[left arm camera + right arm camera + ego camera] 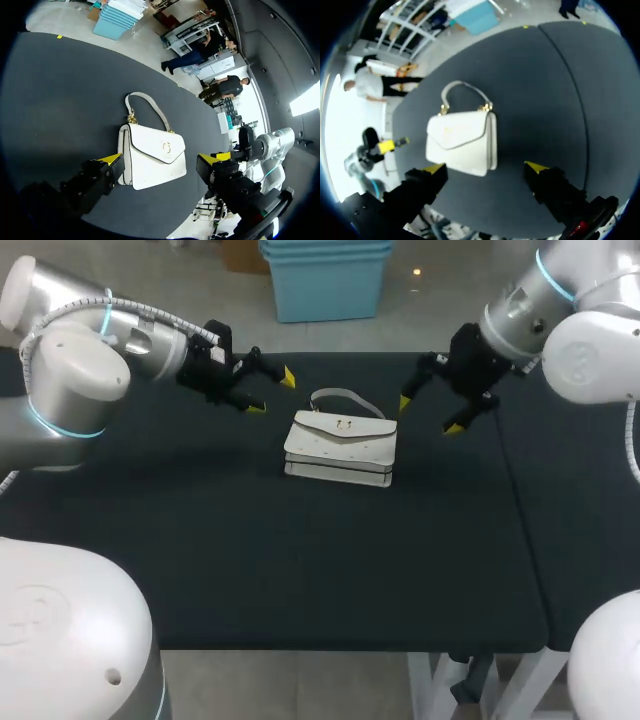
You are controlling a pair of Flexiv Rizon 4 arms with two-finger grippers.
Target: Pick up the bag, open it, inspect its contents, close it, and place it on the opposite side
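One white bag is laid flat near the middle of the far edge of the table, its flap shut and its contents hidden. The left gripper and the right gripper are held wide open on either side of it, without contact.

No text, label, number or sign can be read on the dark worktop or on what lies on it. The white bag has a small gold clasp on its flap, too small to tell whether it forms a letter or mark.
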